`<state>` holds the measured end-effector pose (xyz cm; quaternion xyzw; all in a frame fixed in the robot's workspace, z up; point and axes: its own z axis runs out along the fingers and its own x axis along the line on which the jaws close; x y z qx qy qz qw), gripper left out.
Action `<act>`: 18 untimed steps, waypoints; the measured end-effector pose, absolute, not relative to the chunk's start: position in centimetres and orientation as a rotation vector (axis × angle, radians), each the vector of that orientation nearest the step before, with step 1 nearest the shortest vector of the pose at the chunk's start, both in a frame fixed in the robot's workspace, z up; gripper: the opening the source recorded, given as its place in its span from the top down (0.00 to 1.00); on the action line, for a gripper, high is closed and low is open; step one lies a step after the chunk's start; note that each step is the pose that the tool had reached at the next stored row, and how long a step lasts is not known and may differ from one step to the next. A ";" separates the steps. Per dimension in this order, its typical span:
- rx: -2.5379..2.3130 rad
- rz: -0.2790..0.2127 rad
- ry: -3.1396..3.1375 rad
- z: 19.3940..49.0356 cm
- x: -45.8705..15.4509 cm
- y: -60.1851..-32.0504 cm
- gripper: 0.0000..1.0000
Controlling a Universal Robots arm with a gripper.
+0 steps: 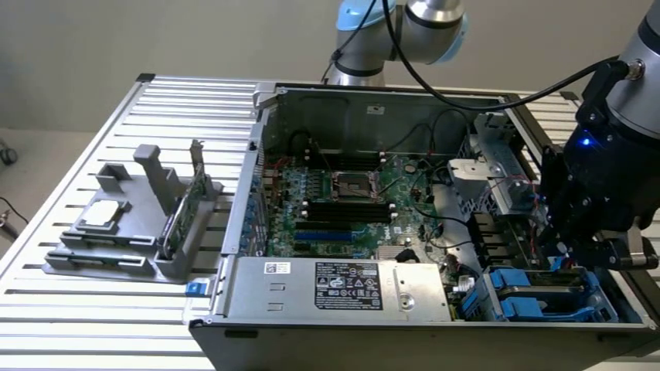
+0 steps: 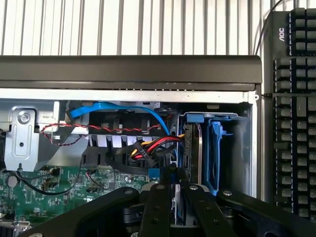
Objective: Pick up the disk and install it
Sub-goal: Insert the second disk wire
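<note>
Wrist view, nearest first: gripper (image 2: 177, 200) hangs just above the drive bay (image 2: 210, 148) at the corner of the open PC case (image 2: 128, 74). A thin pale-and-blue strip sits in the narrow gap between the jaws; whether they pinch it or stand just clear of it cannot be told. Just beyond, the disk (image 2: 195, 148) stands on edge inside the bay, silver-grey, with blue plastic rails alongside it. Next to the bay lies a bundle of red, yellow and black wires (image 2: 150, 148), with a blue flat cable (image 2: 123, 106) looping over it. Outside the case wall, a black keyboard (image 2: 294, 98) rests on the slatted table (image 2: 123, 24). Exterior view, front to back: the silver PSU (image 1: 341, 282) lies along the near edge of the case. The bay with its blue rails is at the near corner on the exterior view's right, and the gripper body sits directly over it. Mid-case is the green motherboard (image 1: 341, 205), CPU socket (image 1: 348, 184) near its centre. On the exterior view's left, well apart from the case, a grey parts holder (image 1: 134, 239) carries a small square chip (image 1: 103, 212) lying flat and a thin green card (image 1: 185, 212) standing upright in a slot. Farthest back, the arm's base joints (image 1: 397, 31) rise behind the case's rear wall.
</note>
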<state>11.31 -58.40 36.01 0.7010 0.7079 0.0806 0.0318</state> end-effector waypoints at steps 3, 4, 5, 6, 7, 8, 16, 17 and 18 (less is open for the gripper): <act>2.159 0.249 2.180 36.0 11.3 -58.4 0.83; 2.159 0.249 2.180 35.9 11.3 -58.5 0.83; 2.160 0.250 2.180 35.9 11.3 -58.5 0.83; 2.161 0.252 2.181 35.8 11.3 -58.7 0.83; 2.162 0.254 2.182 35.7 11.3 -58.8 0.83; 2.162 0.256 2.182 35.6 11.3 -59.0 0.83; 2.169 0.269 2.186 35.0 11.4 -59.9 0.83; 2.170 0.271 2.186 34.9 11.4 -60.0 0.83; 2.170 0.272 2.186 34.8 11.4 -60.1 0.83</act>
